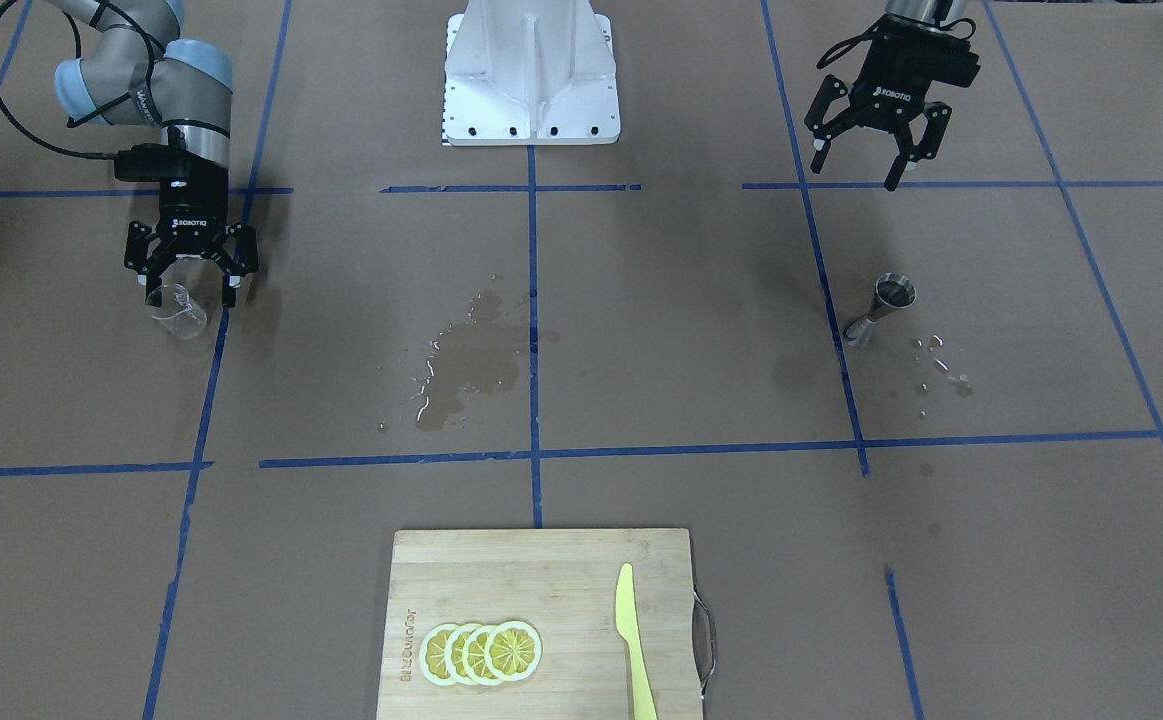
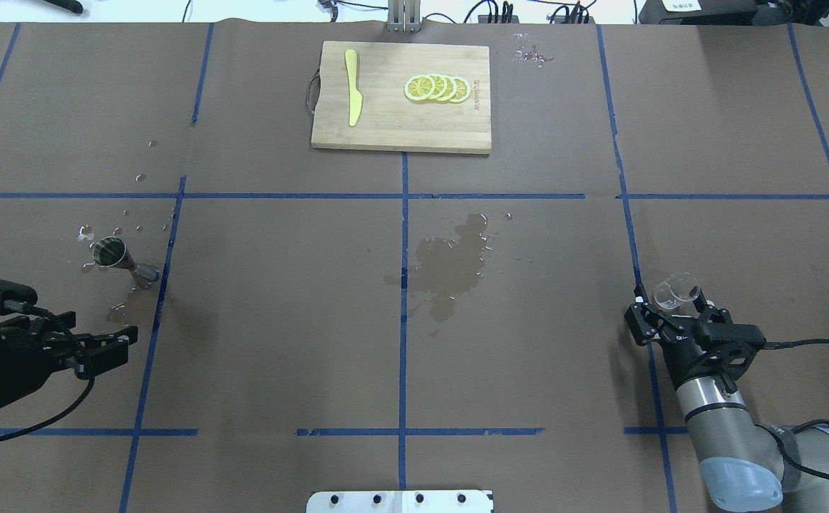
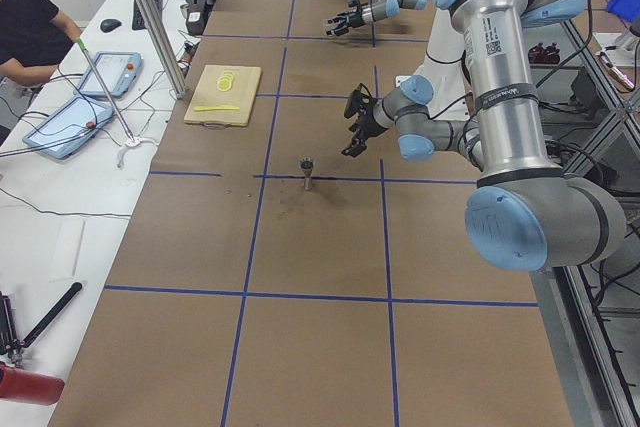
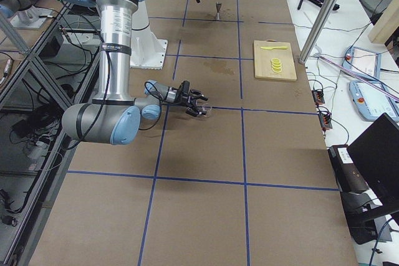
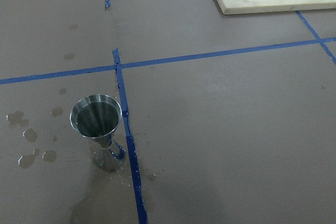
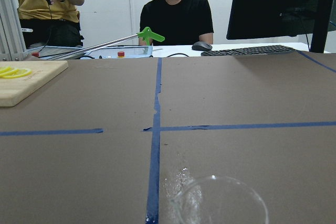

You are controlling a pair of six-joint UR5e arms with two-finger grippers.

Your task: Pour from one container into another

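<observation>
The clear glass cup stands on the brown table between the spread fingers of my right gripper, which is open around it and held low and level. From above, the cup sits just ahead of that gripper. Its rim fills the bottom of the right wrist view. The steel jigger stands upright, wide cone up, on the other side of the table. My left gripper hangs open and empty, back from the jigger and above the table.
A wet spill lies mid-table, and drops surround the jigger. At the far edge is a wooden cutting board with lemon slices and a yellow knife. The white robot base is between the arms. Operators sit beyond the table.
</observation>
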